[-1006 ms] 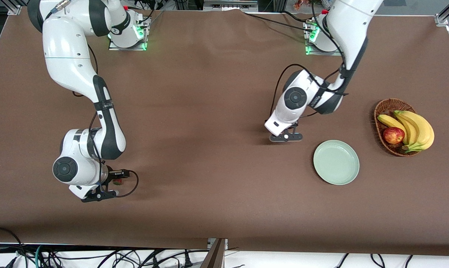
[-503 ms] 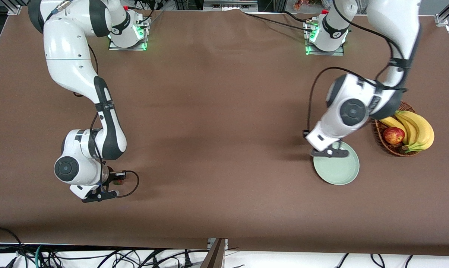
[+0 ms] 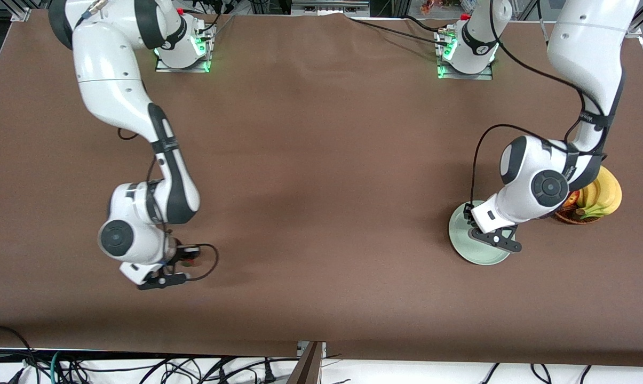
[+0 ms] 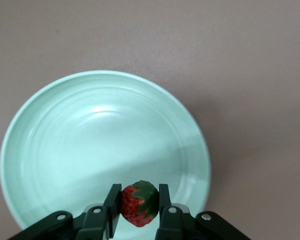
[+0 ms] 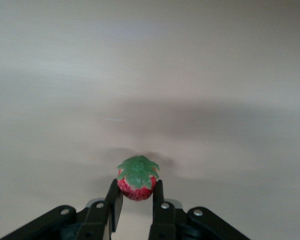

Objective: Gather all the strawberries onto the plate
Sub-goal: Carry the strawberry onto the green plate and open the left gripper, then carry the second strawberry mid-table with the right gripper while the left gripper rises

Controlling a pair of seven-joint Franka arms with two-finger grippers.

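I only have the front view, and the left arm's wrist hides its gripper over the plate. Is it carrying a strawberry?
Observer: Yes. The left wrist view shows the left gripper shut on a strawberry, green cap showing.
Operator: Anything in the plate already?
Observer: No berry shows in the plate under it; all of it that the wrist view shows is bare.
Operator: And the right gripper?
Observer: The right gripper is shut on a second strawberry, cap up, with only bare table around it.
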